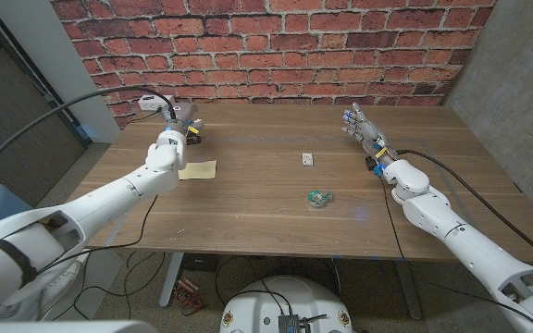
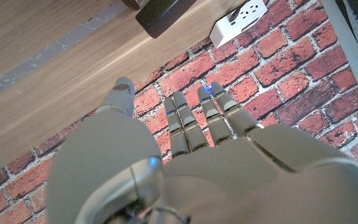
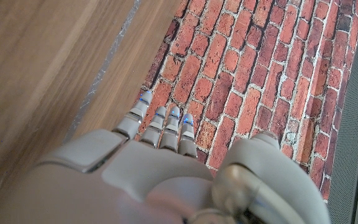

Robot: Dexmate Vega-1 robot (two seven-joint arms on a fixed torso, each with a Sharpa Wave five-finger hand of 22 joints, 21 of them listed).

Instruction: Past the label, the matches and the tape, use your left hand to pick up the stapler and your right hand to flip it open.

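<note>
From the head view, the stapler (image 1: 192, 130) lies near the worktop's (image 1: 248, 208) far left corner, right by the left robot hand (image 1: 176, 122); the yellow label (image 1: 198, 169) is just nearer than the stapler, the matches (image 1: 308, 159) and tape (image 1: 319, 197) well to its right, and the right robot hand (image 1: 359, 124) further right still, fingers spread, holding nothing. In the left wrist view, the left robot hand (image 2: 191, 155) reaches with straight, slightly parted fingers, empty, the stapler (image 2: 165, 12) beyond them beside a white power strip (image 2: 240, 20). In the right wrist view, the right robot hand (image 3: 166, 168) is extended and empty above the worktop (image 3: 42, 68).

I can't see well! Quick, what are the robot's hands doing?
Left hand: open, holding nothing, by the stapler.
Right hand: open, holding nothing.
</note>
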